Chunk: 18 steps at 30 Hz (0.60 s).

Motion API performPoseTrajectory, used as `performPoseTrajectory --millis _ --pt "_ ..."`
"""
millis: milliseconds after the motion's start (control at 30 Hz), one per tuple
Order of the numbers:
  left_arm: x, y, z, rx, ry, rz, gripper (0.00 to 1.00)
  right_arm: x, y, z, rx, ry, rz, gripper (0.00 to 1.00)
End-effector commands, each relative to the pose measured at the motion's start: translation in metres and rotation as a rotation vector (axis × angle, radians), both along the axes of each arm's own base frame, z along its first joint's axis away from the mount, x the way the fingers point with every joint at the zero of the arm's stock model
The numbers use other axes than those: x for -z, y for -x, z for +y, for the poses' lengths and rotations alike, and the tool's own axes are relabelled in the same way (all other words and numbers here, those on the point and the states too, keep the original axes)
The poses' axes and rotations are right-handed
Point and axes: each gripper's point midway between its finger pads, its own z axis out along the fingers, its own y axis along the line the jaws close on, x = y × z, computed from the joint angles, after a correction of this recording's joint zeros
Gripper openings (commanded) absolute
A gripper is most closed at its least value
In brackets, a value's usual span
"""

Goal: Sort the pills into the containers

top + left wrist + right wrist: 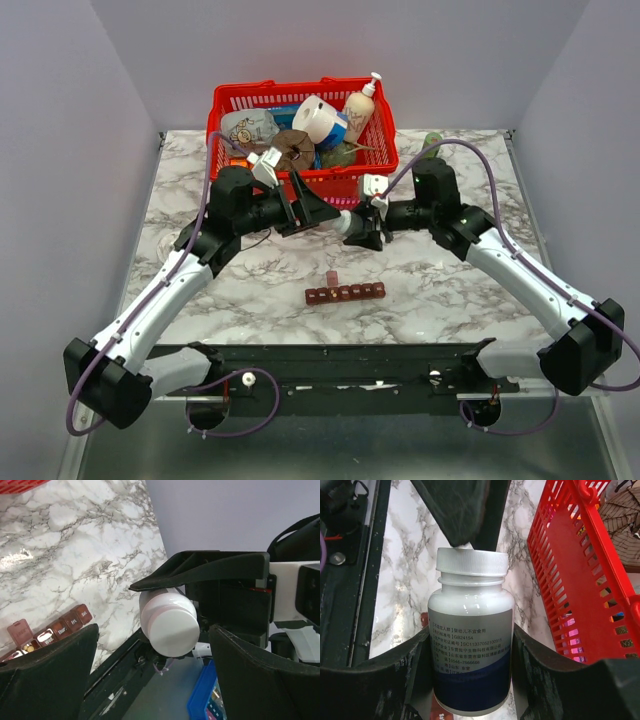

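Note:
My right gripper (362, 228) (470, 680) is shut on a white pill bottle (470, 655) with a blue-and-grey label and a white cap (472, 562), held on its side above the table. My left gripper (308, 214) (152, 680) is open, its fingers wide apart on either side of the cap (170, 626) and not touching it. The dark red-brown container strip (345, 293) lies on the marble in front of both grippers, with one lid (331, 278) standing open at its left part. It also shows in the left wrist view (50, 632), partly hidden by a finger.
A red mesh basket (225, 110) (570, 580) with a lotion bottle, tape roll and other items stands at the back of the marble table (450, 290). A black rail (330, 360) runs along the near edge. A blue box (205, 700) lies below the table.

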Motion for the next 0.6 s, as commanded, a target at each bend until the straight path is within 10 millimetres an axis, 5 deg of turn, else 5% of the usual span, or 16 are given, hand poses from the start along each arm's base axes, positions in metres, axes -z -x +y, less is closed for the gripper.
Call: performPoseTrajectory --millis 0,167,567 --pt "-0.005 -0.003 -0.009 0.002 0.009 0.022 0.98 -0.01 -0.006 0.001 0.018 0.03 -0.11 0.1" --pt "0.002 0.0 -0.016 0.031 0.004 0.047 0.87 -0.012 -0.008 0.002 0.023 0.031 -0.116 0.1" --pt "-0.002 0.006 -0.021 0.094 0.034 0.001 0.84 -0.01 0.0 0.003 0.002 0.02 -0.09 0.1"
